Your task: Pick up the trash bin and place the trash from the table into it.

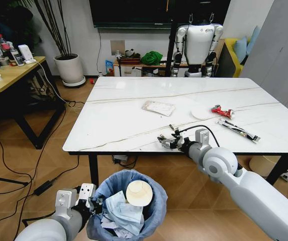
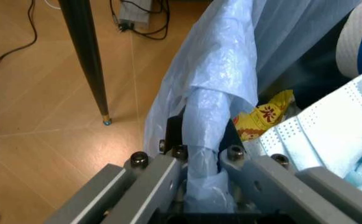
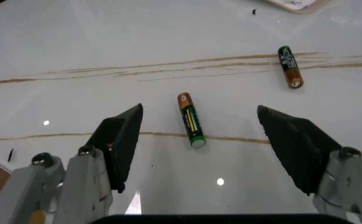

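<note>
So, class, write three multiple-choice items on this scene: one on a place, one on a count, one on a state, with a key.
1. Where is the trash bin?
A. on the table
B. below the table's near edge, held by the left end effector
C. beside the plant

2. How many batteries lie before the right end effector?
A. one
B. two
C. four

3. The right end effector is:
A. open
B. shut on a battery
C. shut on the bin

Key: B, its rim is clamped below the table edge; B, two lie there; A, fingers spread around one.
</note>
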